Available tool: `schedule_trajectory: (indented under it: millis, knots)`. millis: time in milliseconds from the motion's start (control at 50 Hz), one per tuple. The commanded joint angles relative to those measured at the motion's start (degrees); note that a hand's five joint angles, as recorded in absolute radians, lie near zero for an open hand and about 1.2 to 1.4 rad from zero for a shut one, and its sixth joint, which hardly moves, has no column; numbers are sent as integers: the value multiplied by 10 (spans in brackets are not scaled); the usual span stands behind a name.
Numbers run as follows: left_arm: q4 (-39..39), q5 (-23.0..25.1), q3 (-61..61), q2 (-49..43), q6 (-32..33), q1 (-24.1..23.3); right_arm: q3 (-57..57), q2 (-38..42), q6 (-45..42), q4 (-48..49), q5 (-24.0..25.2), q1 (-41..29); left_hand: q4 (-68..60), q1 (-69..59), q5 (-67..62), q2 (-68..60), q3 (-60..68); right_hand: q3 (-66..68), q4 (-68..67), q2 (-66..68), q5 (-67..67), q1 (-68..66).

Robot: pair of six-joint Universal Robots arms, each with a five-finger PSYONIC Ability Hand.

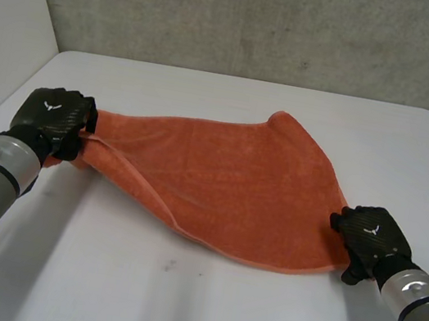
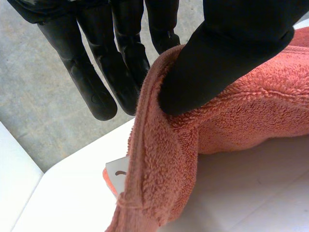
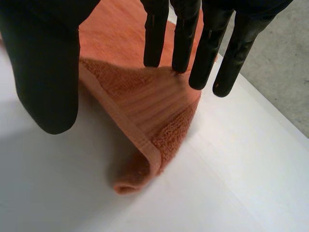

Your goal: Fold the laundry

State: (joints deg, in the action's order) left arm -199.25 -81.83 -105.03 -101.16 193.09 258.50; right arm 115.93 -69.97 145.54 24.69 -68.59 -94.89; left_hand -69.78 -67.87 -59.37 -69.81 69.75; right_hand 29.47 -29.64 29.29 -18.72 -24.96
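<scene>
An orange towel (image 1: 228, 179) lies spread across the white table (image 1: 197, 307), with its near left edge folded over. My left hand (image 1: 55, 120) holds the towel's left end a little off the table. In the left wrist view the thumb of this hand (image 2: 231, 48) presses the towel's hem (image 2: 159, 145) against the fingers (image 2: 120, 72) behind it. My right hand (image 1: 372, 234) is at the towel's near right corner. In the right wrist view its fingers (image 3: 183, 34) are straight and its thumb stands apart. The folded corner (image 3: 145, 121) lies on the table beneath them, ungripped.
A white label (image 2: 118, 174) hangs from the towel's hem below my left hand. A white side wall (image 1: 8, 8) stands at the table's left and a grey concrete wall (image 1: 264, 20) behind it. Bare tabletop stretches in front of the towel.
</scene>
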Motion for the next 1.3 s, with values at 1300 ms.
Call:
schedule_trajectory:
  millis: [1300]
  knots:
    - [224,4,331,-134,180,16,-572,70,-157,-391,-205,-83,-102,-121,-106,-102,103,505,-504,507,-513,-550]
